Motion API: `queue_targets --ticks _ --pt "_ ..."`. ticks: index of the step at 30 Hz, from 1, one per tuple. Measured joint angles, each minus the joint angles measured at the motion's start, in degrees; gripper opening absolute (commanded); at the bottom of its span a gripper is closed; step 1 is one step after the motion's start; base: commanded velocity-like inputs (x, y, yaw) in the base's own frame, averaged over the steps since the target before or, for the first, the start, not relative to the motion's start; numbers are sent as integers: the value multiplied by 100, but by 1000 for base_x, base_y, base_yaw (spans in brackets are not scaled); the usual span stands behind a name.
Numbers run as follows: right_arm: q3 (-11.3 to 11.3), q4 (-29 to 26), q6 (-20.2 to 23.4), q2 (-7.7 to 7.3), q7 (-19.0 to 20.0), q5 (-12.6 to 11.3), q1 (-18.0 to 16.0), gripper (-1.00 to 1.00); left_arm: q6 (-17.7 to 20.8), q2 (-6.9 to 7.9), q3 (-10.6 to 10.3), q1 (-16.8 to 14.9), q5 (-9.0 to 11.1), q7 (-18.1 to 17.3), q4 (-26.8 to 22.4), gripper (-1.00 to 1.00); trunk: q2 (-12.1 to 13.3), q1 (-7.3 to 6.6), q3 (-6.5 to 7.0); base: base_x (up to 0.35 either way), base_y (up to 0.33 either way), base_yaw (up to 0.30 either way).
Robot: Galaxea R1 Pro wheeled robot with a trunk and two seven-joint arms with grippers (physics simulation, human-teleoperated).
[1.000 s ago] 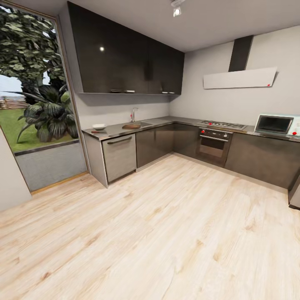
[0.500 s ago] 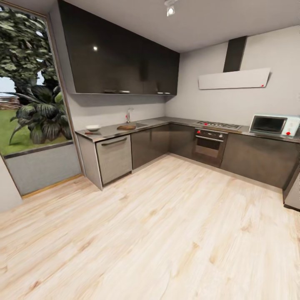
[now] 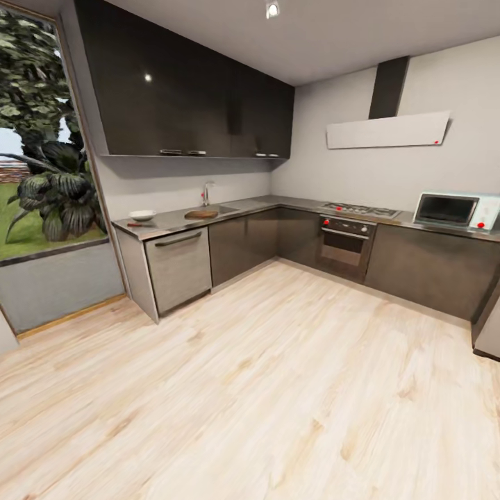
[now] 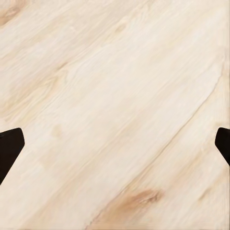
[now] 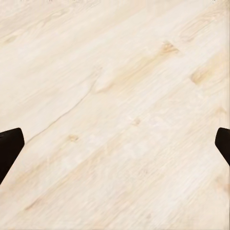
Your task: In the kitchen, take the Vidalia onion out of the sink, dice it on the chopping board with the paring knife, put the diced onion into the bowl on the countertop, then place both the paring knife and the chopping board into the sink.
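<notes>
Across the room, the dark countertop (image 3: 173, 221) carries the white bowl (image 3: 142, 215) near its left end, with the red-handled paring knife (image 3: 139, 224) lying just in front of it. The brown chopping board (image 3: 201, 214) lies further right, beside the sink (image 3: 223, 208) and its chrome tap (image 3: 206, 192). The inside of the sink is hidden from here, and the Vidalia onion with it. My left gripper (image 4: 115, 143) hangs open over the pale wood floor with nothing in it. My right gripper (image 5: 115, 143) is open as well, above bare floorboards.
A silver dishwasher front (image 3: 179, 267) sits under the bowl's end of the counter. An oven (image 3: 344, 243), hob (image 3: 357, 208) and microwave (image 3: 455, 208) line the right-hand run. A large window (image 3: 42, 173) is at the left. Wide wooden floor (image 3: 278, 389) lies between me and the cabinets.
The whole head view has shifted, so the camera has moved: the counter and cabinets now sit further left in the picture. Nothing on the counter has moved.
</notes>
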Motion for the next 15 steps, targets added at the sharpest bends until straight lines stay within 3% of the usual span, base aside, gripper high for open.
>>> queue_targets --ticks 7,15 --pt "0 0 0 3 0 0 -2 100 -1 -6 0 0 -2 0 36 100 0 0 0 243 -243 25" --pt "0 1 0 -5 0 0 -1 100 -8 -16 0 0 2 0 85 100 0 0 0 243 -244 102"
